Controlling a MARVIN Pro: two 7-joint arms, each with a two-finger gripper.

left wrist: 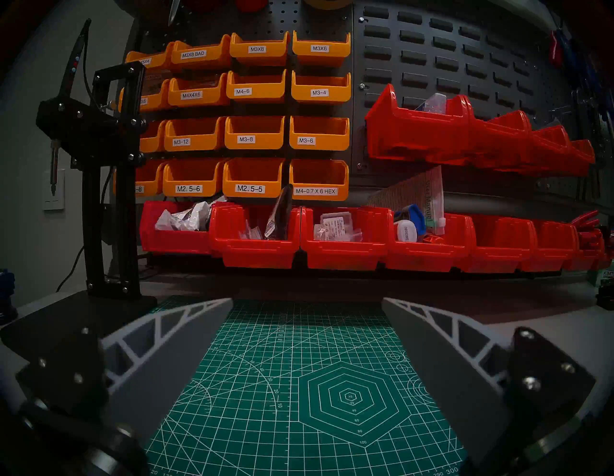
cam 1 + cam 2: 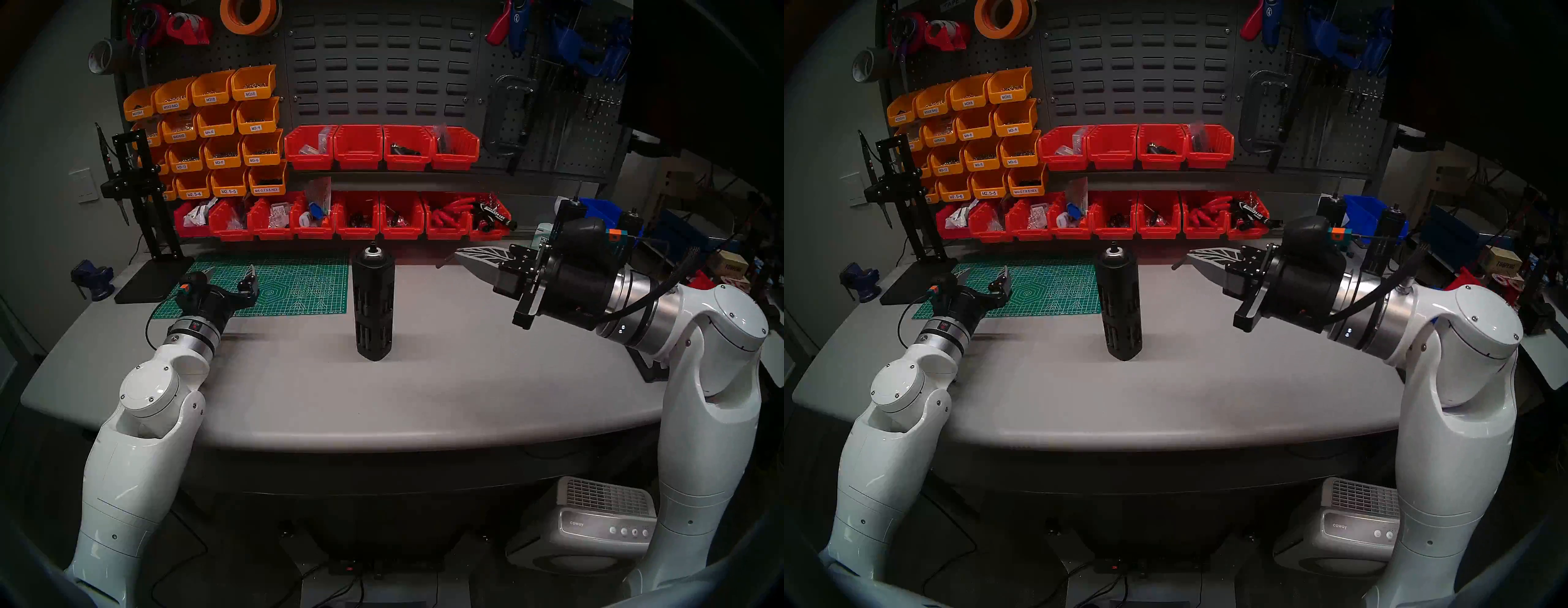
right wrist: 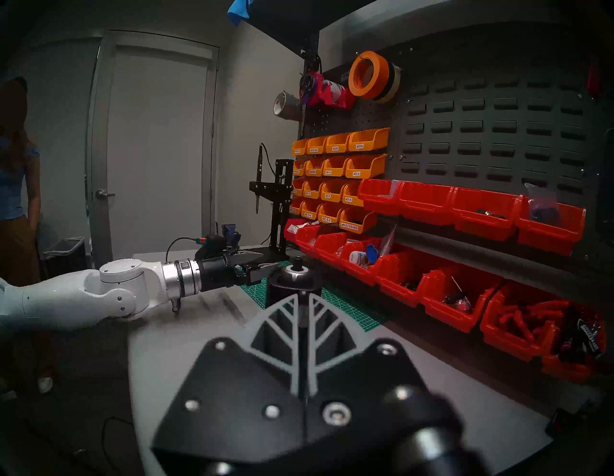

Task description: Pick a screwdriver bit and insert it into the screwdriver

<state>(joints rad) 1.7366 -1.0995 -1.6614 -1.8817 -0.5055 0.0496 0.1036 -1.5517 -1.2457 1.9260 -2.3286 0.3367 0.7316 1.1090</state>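
Near the worktop's (image 2: pixel 382 407) middle, from the head's left eye, saw the screwdriver (image 2: pixel 373 305) standing upright, just beside the right edge of the green mat (image 2: pixel 297 280). Saw the right gripper (image 2: pixel 460 257) raised above the worktop's right side, level, pointing toward the screwdriver's top yet apart from it, fingers pressed together on the thin dark bit (image 2: pixel 443 263), with one end poking past the tips. Saw the left gripper (image 2: pixel 231 271) spread wide and empty over the mat, toward the back-left corner.

From the head's right eye, found the same: screwdriver (image 2: pixel 1121 305) upright, bit (image 2: pixel 1176 263) clamped in the right gripper (image 2: pixel 1193 257), left gripper (image 2: pixel 985 271) agape.

From the left wrist, saw the left gripper (image 1: pixel 307 300) with fingers wide apart over bare mat (image 1: pixel 299 365), facing red bins (image 1: pixel 345 242) along the back edge.

From the right wrist, saw the right gripper (image 3: pixel 300 296) closed tight on the bit (image 3: pixel 301 319), a dark line between the fingers, with the screwdriver (image 3: pixel 292 282) just beyond the tips.
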